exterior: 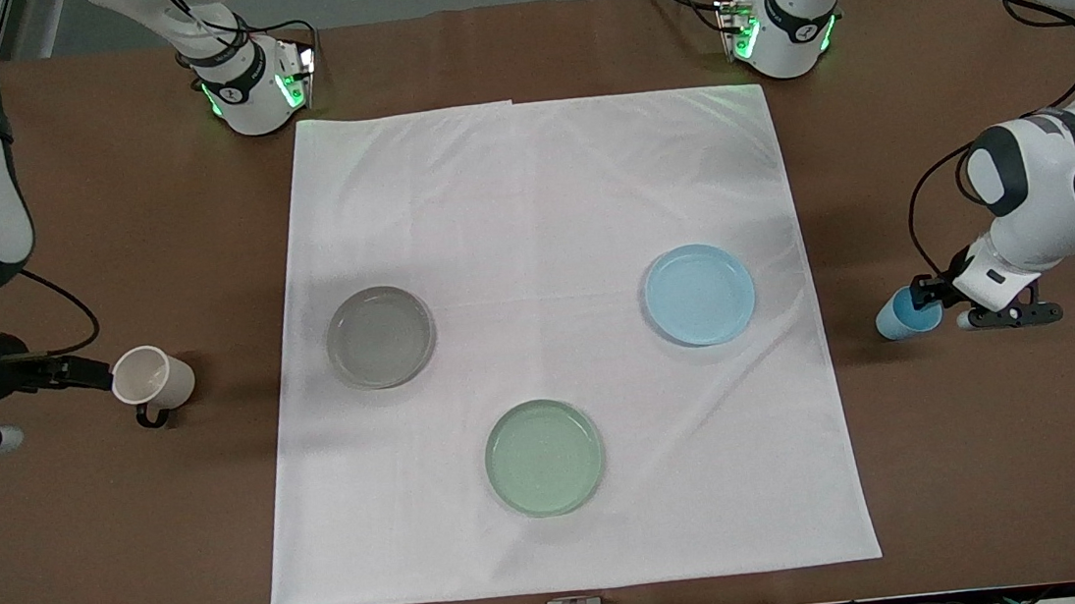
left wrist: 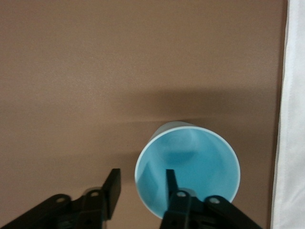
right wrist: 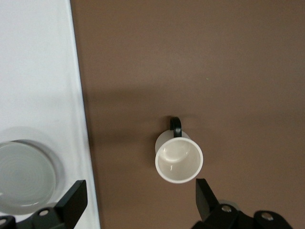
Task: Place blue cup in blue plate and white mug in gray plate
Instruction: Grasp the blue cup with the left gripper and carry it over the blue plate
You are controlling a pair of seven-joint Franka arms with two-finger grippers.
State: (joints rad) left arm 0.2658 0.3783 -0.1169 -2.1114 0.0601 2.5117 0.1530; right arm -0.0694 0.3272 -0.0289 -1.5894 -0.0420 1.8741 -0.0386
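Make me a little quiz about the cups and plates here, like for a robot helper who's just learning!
1. True or false: the blue cup already sits in the blue plate.
2. Which plate lies nearest the front camera? A: gray plate. B: pale green plate. C: blue plate.
3. Fill in: the right pincer, high above the white mug, is open, and the left pincer, at the blue cup, is ___.

Key: 1 false, the cup is on the bare table beside the cloth. 2 B. 3 closing.
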